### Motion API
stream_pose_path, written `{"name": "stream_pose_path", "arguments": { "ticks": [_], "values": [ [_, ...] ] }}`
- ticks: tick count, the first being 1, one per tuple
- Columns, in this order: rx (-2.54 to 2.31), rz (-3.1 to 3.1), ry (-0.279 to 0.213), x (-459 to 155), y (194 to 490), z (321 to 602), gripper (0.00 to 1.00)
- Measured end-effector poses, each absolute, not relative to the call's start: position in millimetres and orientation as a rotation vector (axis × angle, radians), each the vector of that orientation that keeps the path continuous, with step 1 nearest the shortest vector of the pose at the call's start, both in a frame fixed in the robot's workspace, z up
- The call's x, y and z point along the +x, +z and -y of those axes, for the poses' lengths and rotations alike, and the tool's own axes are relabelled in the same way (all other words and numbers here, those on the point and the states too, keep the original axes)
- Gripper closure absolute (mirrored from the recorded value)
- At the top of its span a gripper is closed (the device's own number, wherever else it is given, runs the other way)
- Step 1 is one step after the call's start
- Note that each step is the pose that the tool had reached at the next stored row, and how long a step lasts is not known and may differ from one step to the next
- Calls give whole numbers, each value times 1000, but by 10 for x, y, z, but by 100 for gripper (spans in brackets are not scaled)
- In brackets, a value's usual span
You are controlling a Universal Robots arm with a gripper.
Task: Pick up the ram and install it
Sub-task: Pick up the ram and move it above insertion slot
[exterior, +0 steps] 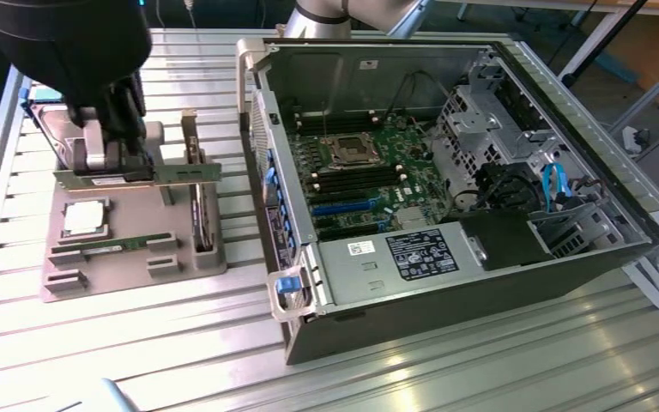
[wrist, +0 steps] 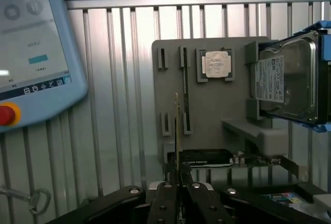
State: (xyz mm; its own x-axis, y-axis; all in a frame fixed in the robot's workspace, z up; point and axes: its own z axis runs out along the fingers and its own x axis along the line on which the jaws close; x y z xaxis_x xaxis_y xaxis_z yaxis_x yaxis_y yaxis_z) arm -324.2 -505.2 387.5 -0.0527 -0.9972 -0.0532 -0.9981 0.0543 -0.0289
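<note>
My fingers (wrist: pixel 179 187) are clenched on the ram (exterior: pixel 181 173). I grip the long green stick about midway along its upper edge, so it hangs level and on edge beneath me. In the wrist view I see it edge-on, a thin line running away from my fingertips.

The ram is above the back part of the grey tray (exterior: pixel 135 275), apart from the tray's slots. A second green stick (exterior: pixel 112 246) sits in the slots near the tray's front edge. A square silver chip (exterior: pixel 83 219) rests in its own recess between that stick and the one I hold. A dark card (exterior: pixel 198 219) stands upright along the side of the tray that faces the computer. A hard drive (wrist: pixel 287 79) is propped on the tray's far end, label showing.

The tray lies on a ribbed metal tabletop (exterior: pixel 100 343). On the exterior view's right, well apart from me, stands the open computer case (exterior: pixel 559 283). Its green circuit board (exterior: pixel 393 146) is exposed, with a row of long dark slots (exterior: pixel 359 178) beside the square socket.

A touch-screen handset (wrist: pixel 31 43) with a red button (wrist: pixel 6 114) lies on the tabletop near the tray.
</note>
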Motion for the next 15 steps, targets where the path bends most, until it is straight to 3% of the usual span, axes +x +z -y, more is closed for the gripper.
{"name": "stream_pose_path", "arguments": {
  "ticks": [15],
  "values": [
    [-2123, -2240, 29, -2350, 3862, 5052, 87]
  ]
}}
